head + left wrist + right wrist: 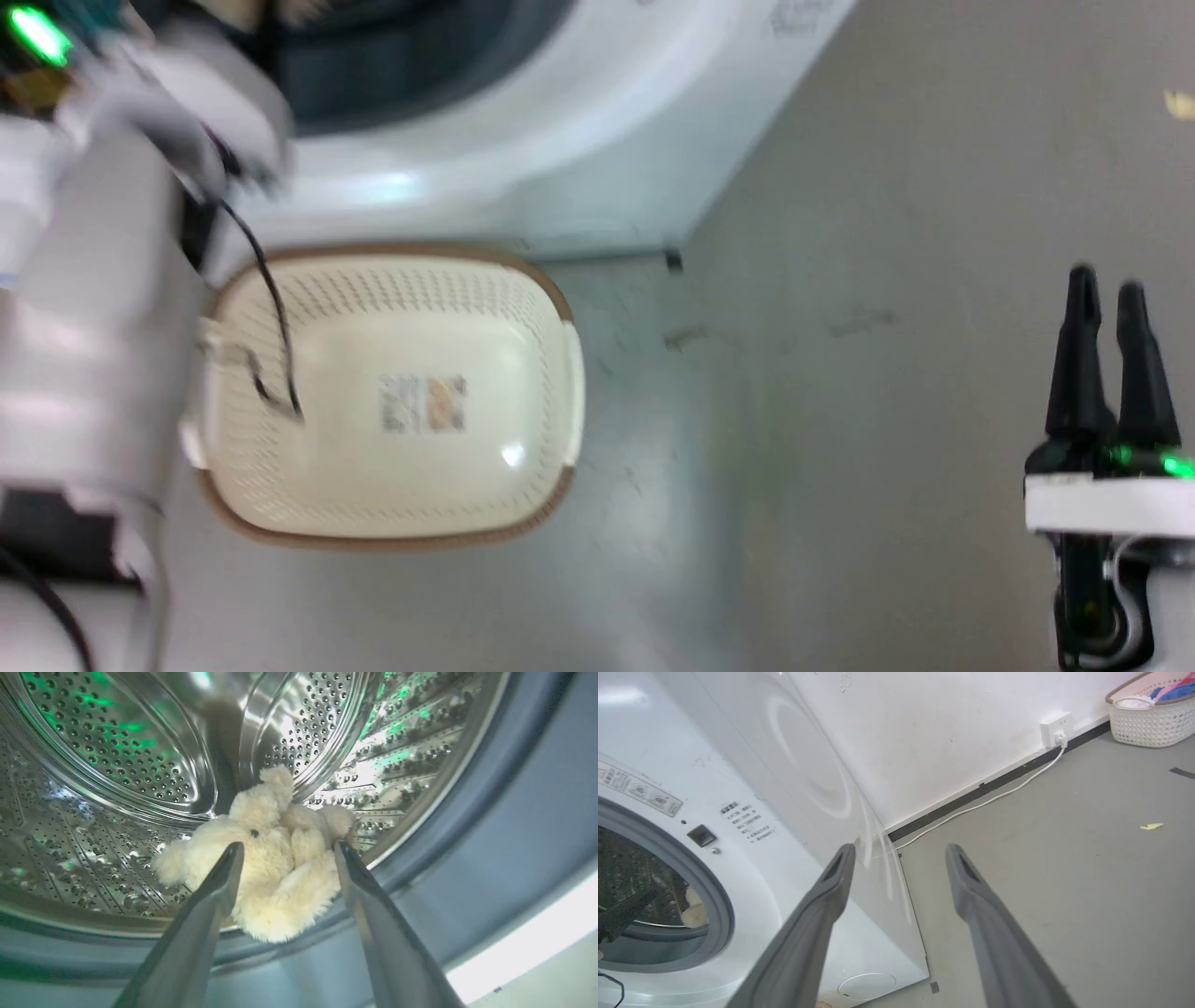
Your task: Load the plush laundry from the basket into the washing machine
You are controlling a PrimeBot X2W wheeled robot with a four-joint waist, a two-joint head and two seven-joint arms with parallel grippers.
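The bear [261, 868] lies in the washer's [579, 140] steel drum [117, 765], at its front lip, in the centre of the left wrist frame. The left claw [288, 845] is spread, one finger either side of the bear; I cannot tell whether they touch it. In the head frame the basket [392, 254] sits on the floor [840, 420] at left centre, just below the washer, its bottom sticker [422, 403] showing. The right claw [1106, 283] is spread at the lower right, above bare floor.
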